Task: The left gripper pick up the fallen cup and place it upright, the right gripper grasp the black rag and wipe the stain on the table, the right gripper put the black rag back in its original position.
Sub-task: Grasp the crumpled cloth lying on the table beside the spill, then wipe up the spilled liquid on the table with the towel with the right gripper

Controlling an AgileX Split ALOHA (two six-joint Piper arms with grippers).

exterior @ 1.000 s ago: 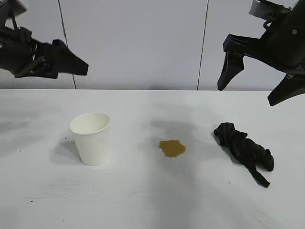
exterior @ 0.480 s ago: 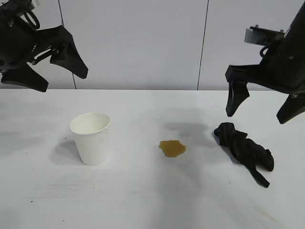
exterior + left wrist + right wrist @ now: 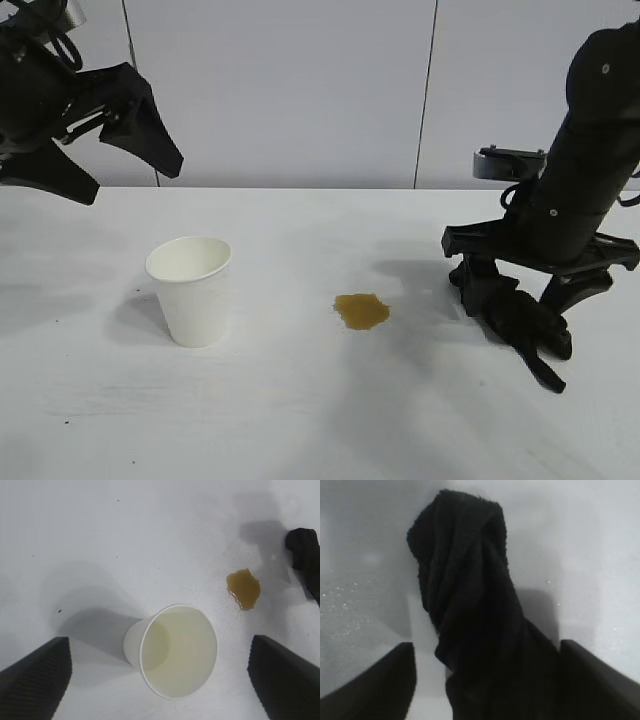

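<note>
The white paper cup (image 3: pixel 190 290) stands upright on the white table (image 3: pixel 300 420), left of centre, and also shows in the left wrist view (image 3: pixel 172 650). The yellowish-brown stain (image 3: pixel 361 311) lies mid-table, seen too in the left wrist view (image 3: pixel 243 588). My left gripper (image 3: pixel 115 165) hangs open and empty high above the cup at the far left; its fingers (image 3: pixel 35 680) frame the cup from above. My right gripper (image 3: pixel 518 300) is down at the table, nearly closed, one finger on each side of the black rag (image 3: pixel 535 330). In the right wrist view the rag (image 3: pixel 470 605) lies between the fingers (image 3: pixel 375 680).
A pale panelled wall (image 3: pixel 300 90) stands behind the table's far edge. Bare white tabletop lies between cup and stain and along the front. The rag's tail (image 3: pixel 548 375) points toward the front right.
My right gripper has come down from high at the right and now straddles the rag. My left gripper has turned and shifted a little at the upper left. Cup, stain and rag have not moved.
</note>
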